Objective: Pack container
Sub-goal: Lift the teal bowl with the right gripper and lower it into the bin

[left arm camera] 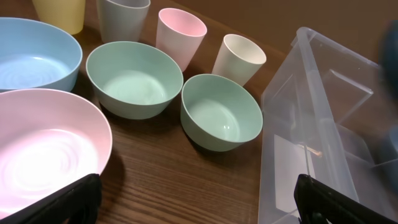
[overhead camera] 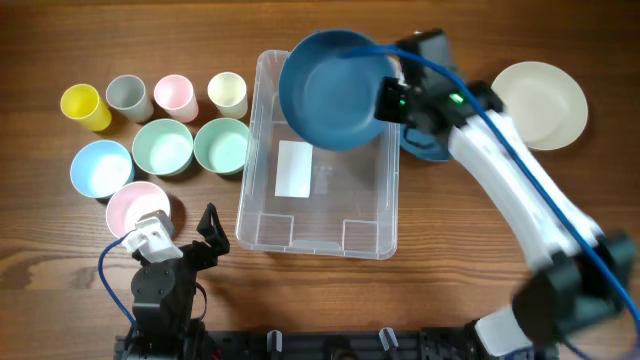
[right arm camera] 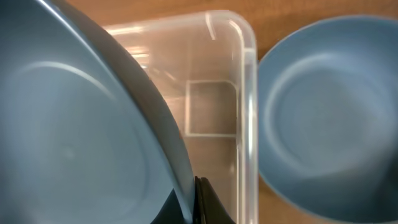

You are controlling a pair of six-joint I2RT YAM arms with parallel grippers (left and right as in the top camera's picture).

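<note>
The container sits at the centre of the brown wooden table. The right gripper is clamped on a dark blue bowl above the container's far end. The left gripper has its jaws apart near the front edge.

Yellow cup, grey cup, pink cup, cream cup standing in row on desk. Light-blue bowl, left green bowl, right green bowl, pink bowl sitting just in front. Cream plate lying well apart, right side.

Illumination is bright and diffuse; shadows on the table are soft. Glare streaks the container rim. The dark blue dish at the right wrist lens is defocused.
</note>
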